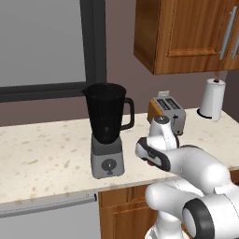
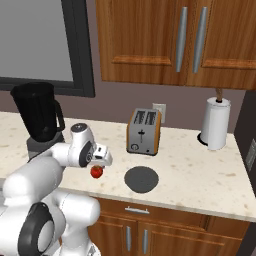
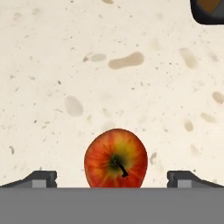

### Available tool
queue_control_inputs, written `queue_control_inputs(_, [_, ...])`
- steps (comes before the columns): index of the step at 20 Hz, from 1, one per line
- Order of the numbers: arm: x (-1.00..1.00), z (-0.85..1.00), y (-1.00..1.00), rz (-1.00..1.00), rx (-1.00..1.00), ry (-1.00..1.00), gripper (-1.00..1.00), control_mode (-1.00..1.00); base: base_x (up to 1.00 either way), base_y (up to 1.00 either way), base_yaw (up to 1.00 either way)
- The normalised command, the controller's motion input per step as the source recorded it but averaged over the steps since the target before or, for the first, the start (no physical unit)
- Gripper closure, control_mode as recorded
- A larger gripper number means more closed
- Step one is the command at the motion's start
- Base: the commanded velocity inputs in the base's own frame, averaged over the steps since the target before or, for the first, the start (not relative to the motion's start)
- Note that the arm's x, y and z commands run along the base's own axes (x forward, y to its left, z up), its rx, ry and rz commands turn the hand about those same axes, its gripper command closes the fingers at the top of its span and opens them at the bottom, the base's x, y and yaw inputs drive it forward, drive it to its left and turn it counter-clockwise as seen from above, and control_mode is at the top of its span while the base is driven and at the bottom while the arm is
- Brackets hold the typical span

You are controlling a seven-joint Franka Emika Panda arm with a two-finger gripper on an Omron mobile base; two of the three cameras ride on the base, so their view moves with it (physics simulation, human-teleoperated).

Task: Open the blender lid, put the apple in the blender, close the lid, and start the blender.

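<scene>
The apple (image 3: pixel 116 159), red with a yellowish patch and its stem up, lies on the speckled counter (image 3: pixel 87 65). My gripper (image 3: pixel 113 179) is open right above it, one fingertip on each side and neither touching. From the right base view the apple (image 2: pixel 96 171) sits just under the hand of my gripper (image 2: pixel 99 164). The blender (image 1: pixel 108 126) stands to the left, its dark jar uncovered at the top. The blender lid (image 2: pixel 141 179), a flat dark disc, rests on the counter to the right of the apple.
An orange-sided toaster (image 2: pixel 144 131) stands behind the lid, and its corner (image 3: pixel 208 11) shows in the hand view. A paper towel roll (image 2: pixel 215 125) is at the far right. Wooden cabinets (image 2: pixel 165 40) hang above. The counter's front edge (image 2: pixel 165 202) runs close to the apple.
</scene>
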Motion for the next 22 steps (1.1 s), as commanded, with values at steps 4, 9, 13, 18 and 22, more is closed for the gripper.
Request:
queue_control_inputs(4, [0.0,-0.37,-0.01,0.0,0.0,0.0,-1.0,-1.0,0.0,0.0,0.0])
queue_control_inputs(9, [0.0,-0.57,0.0,0.01,0.0,0.0,-1.0,-1.0,0.0,0.0,0.0])
queue_control_inputs(13, [-0.01,-0.5,0.0,0.0,0.0,0.0,-1.0,-1.0,0.0,0.0,0.0])
queue_control_inputs(18, [-0.09,-0.39,0.0,0.0,0.0,0.0,-1.0,-1.0,0.0,0.0,0.0])
queue_control_inputs(22, [-0.16,-0.46,0.0,0.0,0.0,0.0,1.0,-1.0,0.0,0.0,0.0])
